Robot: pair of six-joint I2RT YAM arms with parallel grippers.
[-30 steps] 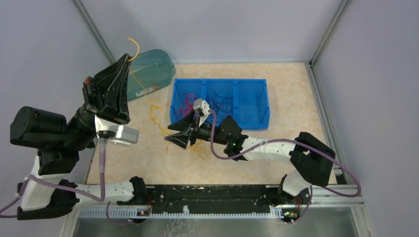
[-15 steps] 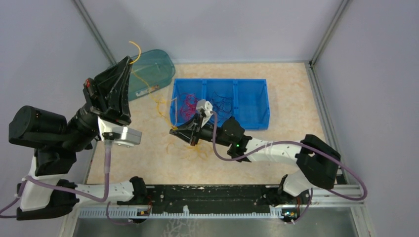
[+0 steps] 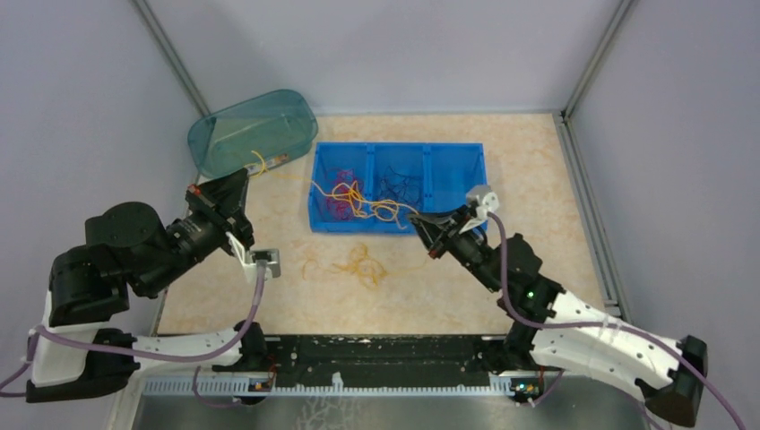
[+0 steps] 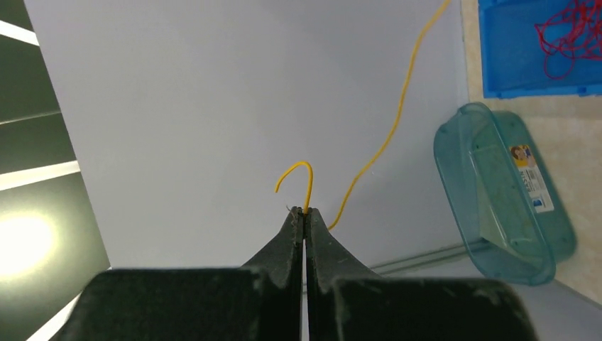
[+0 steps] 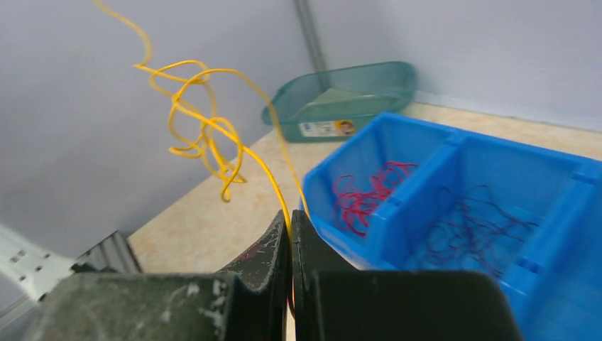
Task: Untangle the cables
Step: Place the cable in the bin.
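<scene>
A thin yellow cable (image 3: 358, 199) hangs stretched between my two grippers, with a knotted loop over the blue bin's left end. My left gripper (image 3: 246, 174) is shut on one end beside the teal tub; in the left wrist view the cable (image 4: 390, 121) curls out of the pinched tips (image 4: 304, 211). My right gripper (image 3: 418, 218) is shut on the other end, by the bin's front wall; in the right wrist view the tangle (image 5: 206, 128) hangs above its tips (image 5: 290, 213). More yellow cables (image 3: 358, 265) lie loose on the table. Red cables (image 3: 335, 193) and dark cables (image 3: 403, 188) lie in the bin.
The blue three-compartment bin (image 3: 457, 184) sits mid-table, its right compartment bare. A teal translucent tub (image 3: 251, 130) lies at the back left against the wall. Grey walls close in the left, back and right sides.
The right gripper closed on the yellow cable and drew right and back, past the bin's front. The left arm dropped lower and nearer. The cable now spans between both grippers.
</scene>
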